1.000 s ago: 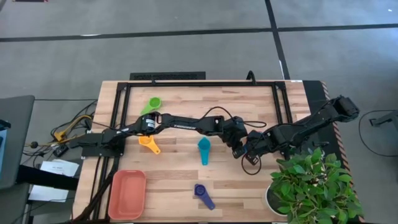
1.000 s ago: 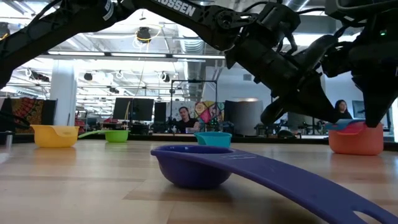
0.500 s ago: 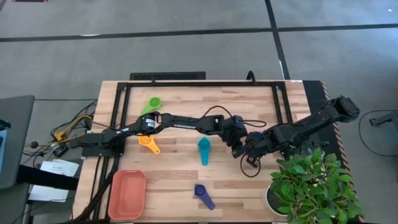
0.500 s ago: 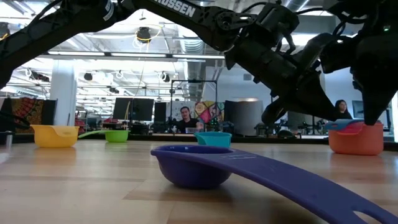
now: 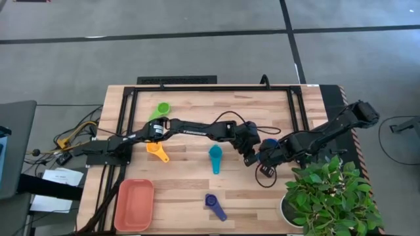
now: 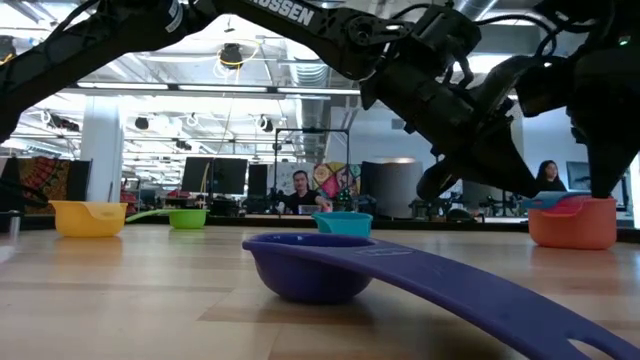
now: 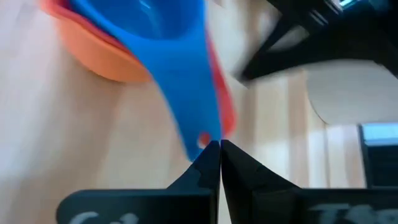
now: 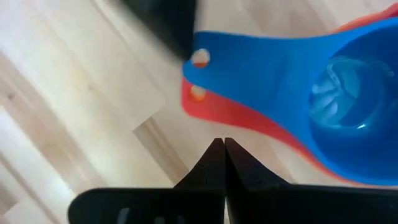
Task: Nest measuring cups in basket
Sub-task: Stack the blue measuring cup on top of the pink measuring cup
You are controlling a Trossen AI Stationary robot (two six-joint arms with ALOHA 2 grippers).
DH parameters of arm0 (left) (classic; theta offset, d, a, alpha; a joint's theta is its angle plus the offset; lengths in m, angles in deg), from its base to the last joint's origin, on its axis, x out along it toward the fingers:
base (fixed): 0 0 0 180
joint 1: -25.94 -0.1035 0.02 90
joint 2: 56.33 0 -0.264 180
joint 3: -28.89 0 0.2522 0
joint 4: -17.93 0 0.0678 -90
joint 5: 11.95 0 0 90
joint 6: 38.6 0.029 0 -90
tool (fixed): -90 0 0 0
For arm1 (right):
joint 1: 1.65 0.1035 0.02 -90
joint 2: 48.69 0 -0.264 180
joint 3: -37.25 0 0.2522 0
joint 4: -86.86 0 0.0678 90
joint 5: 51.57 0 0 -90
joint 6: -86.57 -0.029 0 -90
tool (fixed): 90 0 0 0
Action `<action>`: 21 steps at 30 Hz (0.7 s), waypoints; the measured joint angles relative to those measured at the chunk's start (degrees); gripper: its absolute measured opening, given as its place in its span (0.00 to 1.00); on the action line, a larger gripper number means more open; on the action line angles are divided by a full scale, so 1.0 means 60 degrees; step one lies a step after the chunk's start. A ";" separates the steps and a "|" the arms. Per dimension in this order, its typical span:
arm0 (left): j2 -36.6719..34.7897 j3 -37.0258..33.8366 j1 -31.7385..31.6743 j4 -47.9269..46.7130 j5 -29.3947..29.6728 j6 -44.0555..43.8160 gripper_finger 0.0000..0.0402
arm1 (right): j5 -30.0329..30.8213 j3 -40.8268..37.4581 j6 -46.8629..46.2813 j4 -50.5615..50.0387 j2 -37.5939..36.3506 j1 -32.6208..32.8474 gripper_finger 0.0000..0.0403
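A blue cup [image 7: 163, 37] sits nested in a coral cup [image 7: 102, 59] on the table at centre right; both also show in the low view [image 6: 573, 222]. My left gripper [image 7: 215, 147] is shut, with its tips at the blue handle's end. My right gripper [image 8: 221, 144] is shut beside the coral handle [image 8: 214, 111]. In the high view both grippers [image 5: 251, 155] [image 5: 264, 157] cover this pair. Green [image 5: 161, 109], yellow-orange [image 5: 156, 151], teal [image 5: 214, 158] and purple [image 5: 214, 206] cups rest upright on the wood. The salmon basket [image 5: 134, 204] lies at the near left. No pink cup shows. My left gripper's shut fingertips meet the free end of the blue cup's handle [image 7: 200, 138], coming along the handle. The cup stays nested in the coral cup on the table. I cannot tell whether the tips press the handle or only stand against it. My right gripper's shut tips stand at the long edge of the coral handle [image 8: 205, 115]; I cannot tell whether they touch it.
A potted plant [image 5: 328, 193] stands at the near right corner, close to the right arm. A black frame [image 5: 210, 88] borders the table's far part. A cable loop [image 5: 264, 176] hangs under the right gripper. People sit in the room beyond the table [image 6: 296, 188].
My right gripper has crept a little toward the near edge. The nested blue and coral cups have stayed in place.
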 joint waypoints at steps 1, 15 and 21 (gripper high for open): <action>-0.0002 0.0000 -0.0036 0.0028 0.0132 -0.0021 0.00 | -0.0005 0.0000 0.0009 0.0019 0.0045 0.0039 0.02; -0.0002 0.0009 -0.0069 0.0106 0.0622 0.0190 0.00 | 0.0094 -0.0058 0.0501 -0.0166 0.0088 -0.0362 0.02; -0.0027 0.0469 -0.0068 0.0060 0.0280 0.0346 0.00 | 0.0126 -0.0058 0.1147 -0.0131 0.0088 -0.1017 0.02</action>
